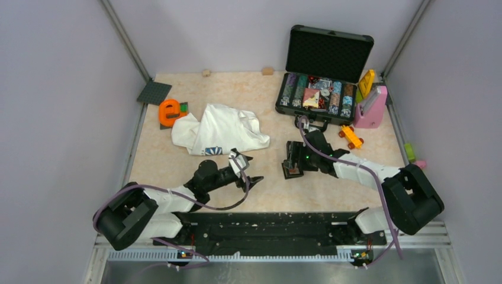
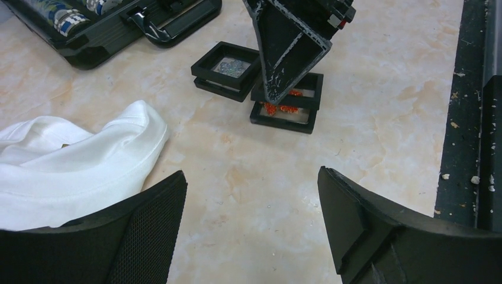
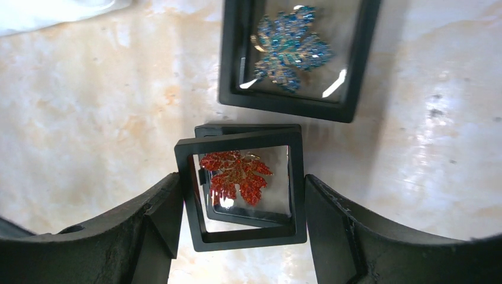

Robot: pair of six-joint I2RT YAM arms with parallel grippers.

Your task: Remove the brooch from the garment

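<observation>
My right pincer (image 3: 241,204) pinches the black square frame (image 3: 237,141) holding the orange-red leaf brooch (image 3: 234,176); its thin edges might slip; left pincer (image 2: 250,177) spread wide.

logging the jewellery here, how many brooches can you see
2. An orange-red brooch sits in the black frame that the right gripper clasps; a blue brooch sits in the other frame beside it. More could be hidden in the shirt folds.

The garment (image 2: 71,160) is soft matt cloth, the brooch (image 3: 234,176) glittery, its frame (image 3: 248,236) black plastic.
</observation>
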